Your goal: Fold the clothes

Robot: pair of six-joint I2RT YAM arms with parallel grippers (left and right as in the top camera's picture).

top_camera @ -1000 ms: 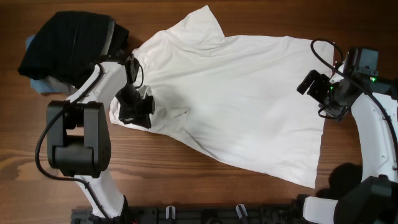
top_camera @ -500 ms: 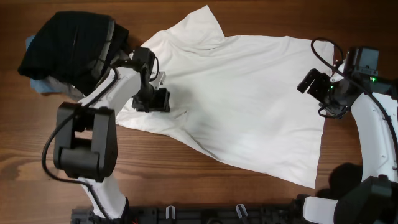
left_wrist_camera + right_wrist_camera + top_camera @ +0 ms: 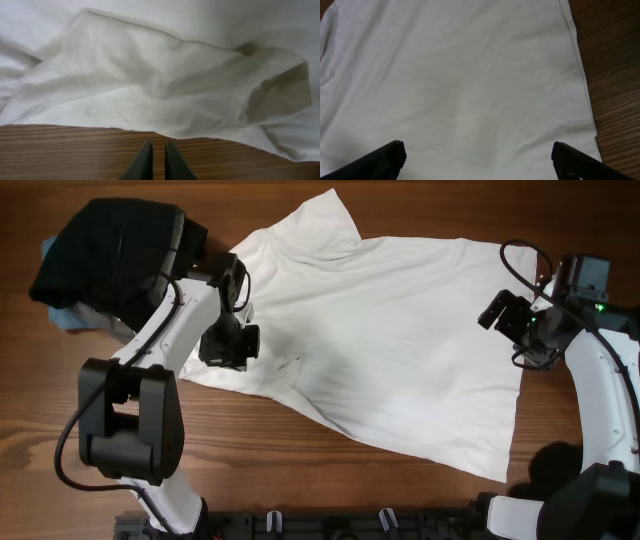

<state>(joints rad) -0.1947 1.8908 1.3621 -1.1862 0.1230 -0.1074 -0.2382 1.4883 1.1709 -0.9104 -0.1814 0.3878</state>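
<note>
A white T-shirt [image 3: 390,340] is seen spread flat across the middle of the wooden surface [image 3: 300,470], its sleeve reaching toward the far side and its hem lying along the right. A rumpled sleeve [image 3: 165,85] is bunched at the shirt's left edge.

The left hand [image 3: 225,345] is held over that left edge. In the left wrist view its fingers [image 3: 144,160] are drawn almost together, only a thin slit being left between them, and nothing is held. Their tips are seen above bare wood, just beside the edge of the cloth.

The right hand [image 3: 505,315] is placed over the right side of the shirt, near the hem. In the right wrist view its fingers [image 3: 385,157] are spread wide apart and empty, with smooth white cloth lying between and below them.

A dark heap of clothing [image 3: 110,250] is piled at the far left corner, and a blue cloth [image 3: 62,317] is partly covered by it.
</note>
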